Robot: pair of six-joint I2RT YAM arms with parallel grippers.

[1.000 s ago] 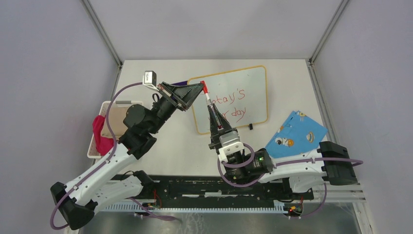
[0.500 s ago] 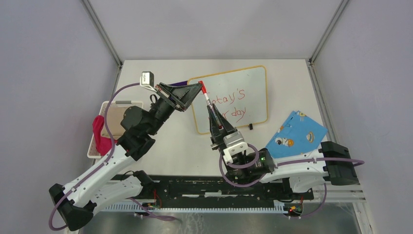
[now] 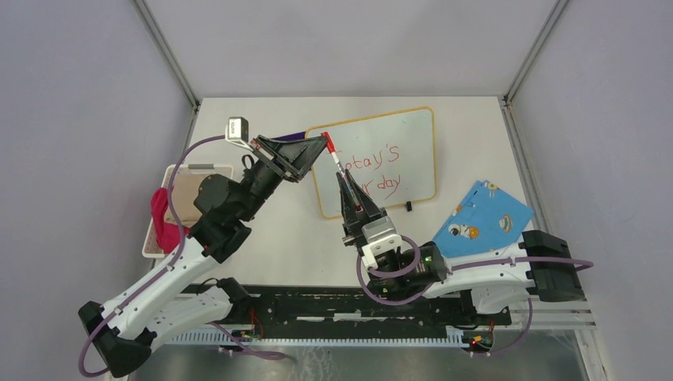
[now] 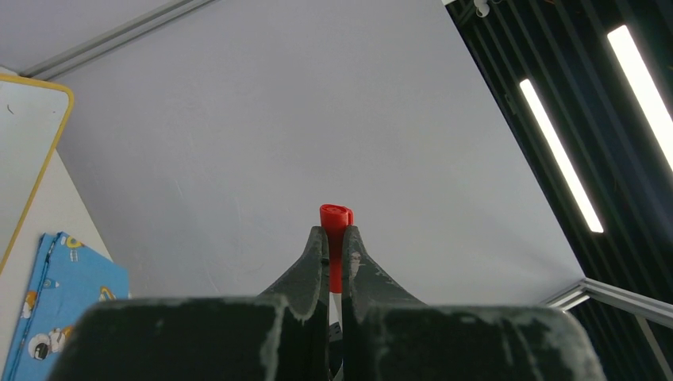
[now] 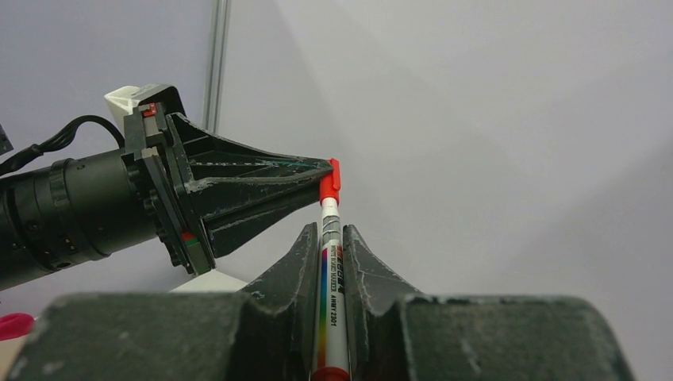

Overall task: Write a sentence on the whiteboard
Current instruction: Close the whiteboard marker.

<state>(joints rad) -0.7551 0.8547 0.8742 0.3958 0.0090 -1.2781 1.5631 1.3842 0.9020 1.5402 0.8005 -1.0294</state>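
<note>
Evidently capping is in hand: the sentence (image 3: pixel 378 170) stands complete on the whiteboard (image 3: pixel 397 131), propped up at twelve o'clock on the table (image 3: pixel 294 234). The right gripper (image 3: pixel 343 177) pinches the marker (image 5: pixel 329 274) barrel, and the left gripper (image 3: pixel 324 144) pinches the red cap (image 4: pixel 336 226) at its tip. The next move likely needs a straight axial push.

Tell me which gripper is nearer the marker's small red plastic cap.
Left. The left gripper is shut on the small red plastic cap itself. The right gripper clamps the white cylindrical marker barrel just below that cap.
</note>
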